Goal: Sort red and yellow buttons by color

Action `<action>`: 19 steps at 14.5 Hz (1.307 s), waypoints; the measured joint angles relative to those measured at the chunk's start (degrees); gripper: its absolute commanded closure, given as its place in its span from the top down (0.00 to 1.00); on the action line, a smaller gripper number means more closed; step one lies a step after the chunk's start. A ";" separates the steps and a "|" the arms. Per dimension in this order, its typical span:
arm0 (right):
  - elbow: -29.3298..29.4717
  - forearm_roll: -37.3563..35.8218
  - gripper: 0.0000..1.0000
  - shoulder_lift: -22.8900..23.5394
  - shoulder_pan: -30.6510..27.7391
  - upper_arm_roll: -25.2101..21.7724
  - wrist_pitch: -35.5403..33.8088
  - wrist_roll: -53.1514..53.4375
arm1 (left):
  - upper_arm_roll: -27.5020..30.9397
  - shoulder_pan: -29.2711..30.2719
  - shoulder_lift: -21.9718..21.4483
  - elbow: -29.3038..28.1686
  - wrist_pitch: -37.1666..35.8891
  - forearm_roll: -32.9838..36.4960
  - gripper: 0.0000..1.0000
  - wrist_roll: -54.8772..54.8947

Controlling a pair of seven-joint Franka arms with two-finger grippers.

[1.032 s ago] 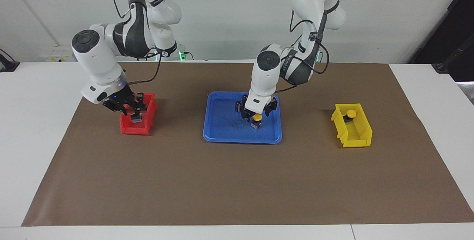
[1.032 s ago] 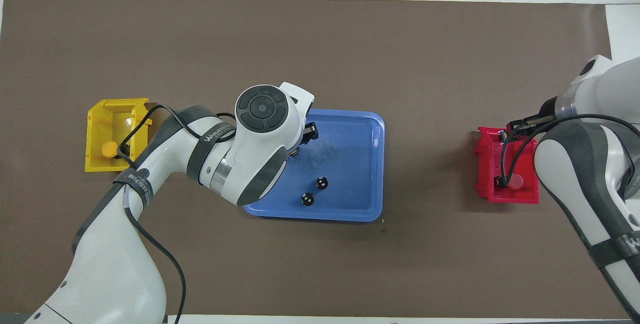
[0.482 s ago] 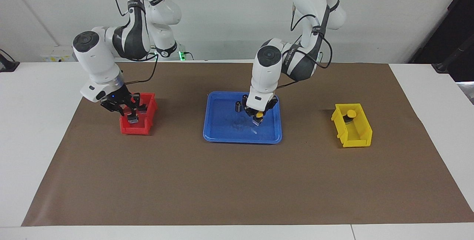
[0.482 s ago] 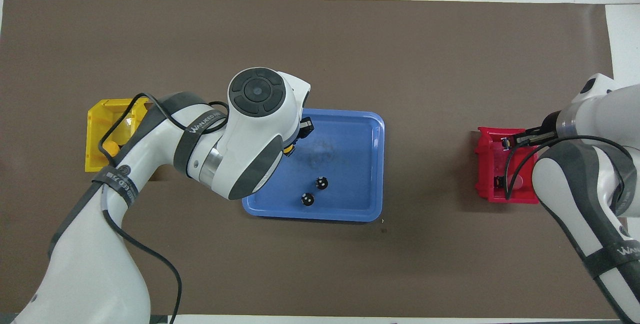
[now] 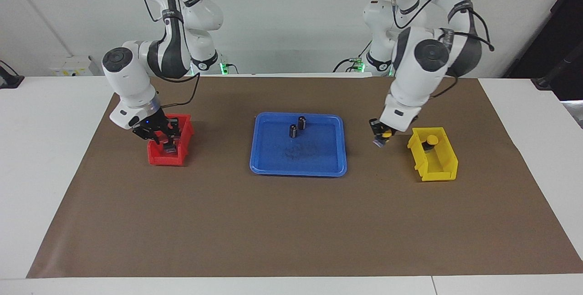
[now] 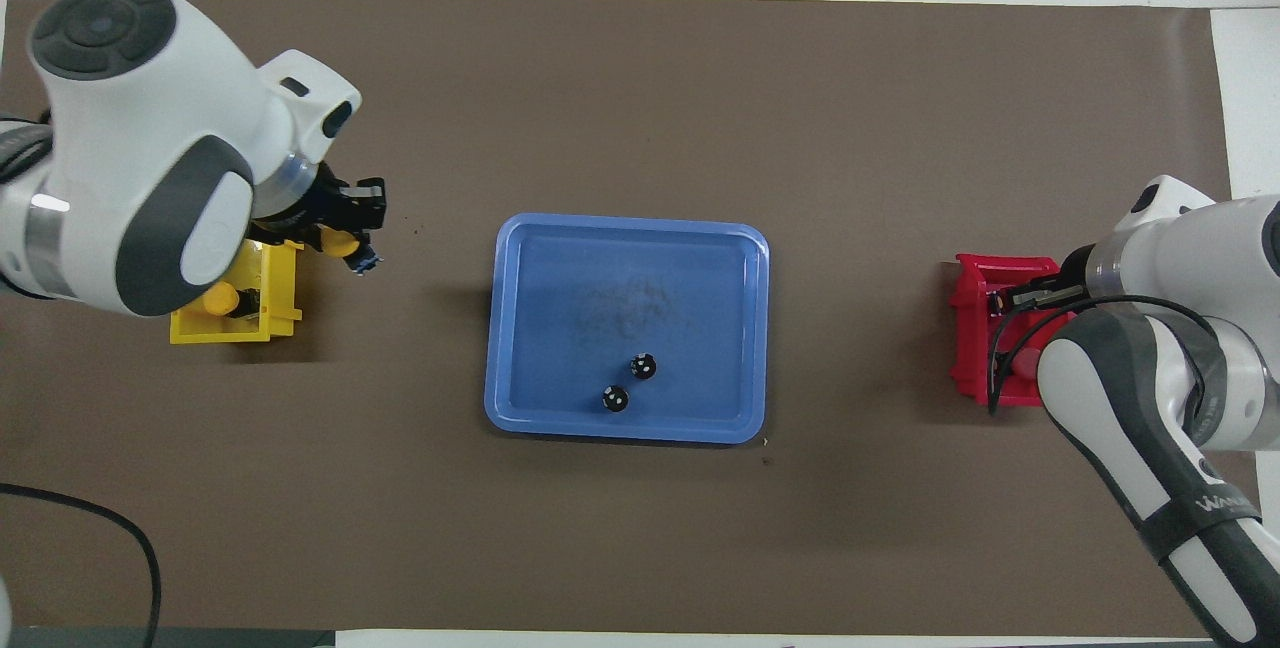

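My left gripper (image 5: 380,137) is shut on a yellow button (image 5: 386,134) in the air, over the mat just beside the yellow bin (image 5: 438,167), on its tray side. In the overhead view this gripper (image 6: 352,250) and the held yellow button (image 6: 340,245) sit at the bin's corner. A second yellow button (image 5: 431,139) stands in that bin. My right gripper (image 5: 167,144) is down in the red bin (image 5: 157,157), shut on a red button whose grey body (image 5: 171,150) shows under the tips. Another red button (image 6: 1027,362) lies in the red bin (image 6: 965,348).
The blue tray (image 5: 273,163) sits mid-table on the brown mat with two dark capless cylinders (image 5: 301,122) (image 5: 293,130) at its robot-side edge. The yellow bin is toward the left arm's end, the red bin toward the right arm's end.
My left gripper closed on the yellow button in the tray, lifted it and carried it to the yellow bin's side. My right gripper came down at the red bin.
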 measured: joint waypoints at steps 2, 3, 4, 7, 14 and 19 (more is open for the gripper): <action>-1.52 0.00 0.16 0.07 0.02 0.01 1.86 0.00 | 0.10 5.69 0.02 0.01 0.47 0.06 0.01 7.40; -2.19 0.00 0.17 0.08 0.02 0.01 2.62 0.00 | 0.11 7.97 0.03 -0.01 0.99 0.06 0.01 10.11; -2.76 0.00 0.19 0.08 0.02 0.01 3.22 0.00 | 0.11 9.78 0.03 -0.15 1.69 0.06 0.01 12.36; -3.92 0.00 0.22 -0.01 0.03 0.03 4.92 0.00 | 0.08 12.34 -0.06 -3.52 7.88 0.06 0.01 15.44; -4.29 0.00 0.69 -0.29 0.04 0.06 5.51 -0.05 | -0.14 12.57 -0.09 -13.36 21.85 0.06 0.01 15.48; 8.40 0.00 1.00 -0.37 0.08 0.16 -9.91 -0.06 | -0.17 12.61 0.99 -15.78 26.22 0.07 0.01 15.62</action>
